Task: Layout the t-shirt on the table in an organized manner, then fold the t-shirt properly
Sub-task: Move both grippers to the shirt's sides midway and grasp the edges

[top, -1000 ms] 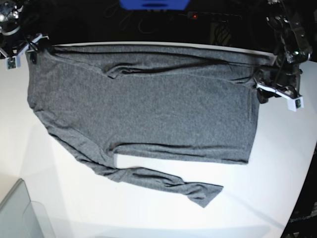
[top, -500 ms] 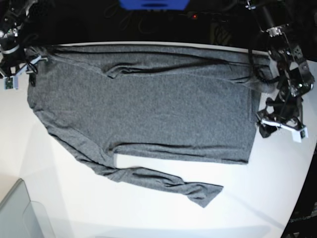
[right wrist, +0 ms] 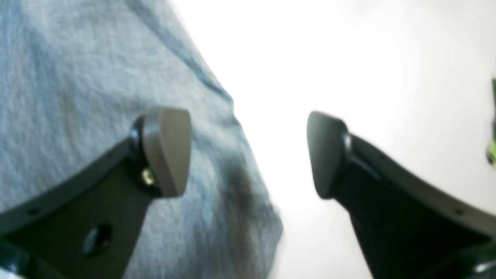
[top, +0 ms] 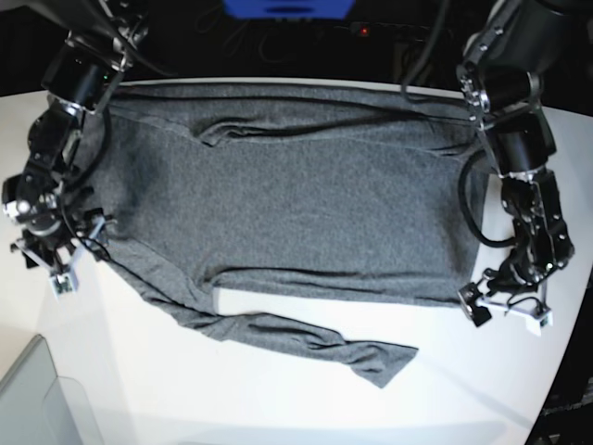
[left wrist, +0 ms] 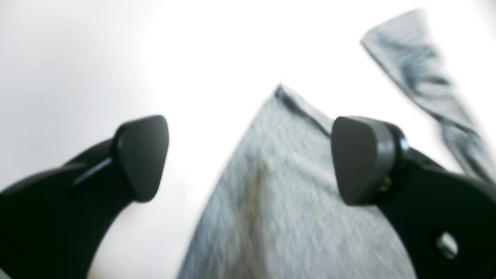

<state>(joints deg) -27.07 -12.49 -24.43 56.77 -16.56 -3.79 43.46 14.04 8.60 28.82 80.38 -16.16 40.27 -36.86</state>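
Note:
The dark grey t-shirt [top: 296, 204] lies spread on the white table [top: 278, 399], with one long sleeve [top: 306, 338] trailing toward the front. My left gripper [top: 505, 311] hovers at the shirt's front right corner. In the left wrist view the left gripper [left wrist: 252, 159] is open, its fingers [left wrist: 141, 159] straddling the t-shirt [left wrist: 290, 201] edge with nothing held. My right gripper [top: 56, 255] sits at the shirt's left edge. In the right wrist view the right gripper [right wrist: 248, 153] is open over the t-shirt [right wrist: 77, 77] edge and the bare table [right wrist: 329, 58].
A translucent grey bin corner [top: 37, 399] sits at the front left. A blue object [top: 287, 7] stands behind the table's far edge. The table's curved edge [top: 556, 389] runs down the right side, close to my left gripper.
Both grippers have moved from the shirt's far corners toward the front along its sides. Their jaws have opened wider. The shirt has barely shifted.

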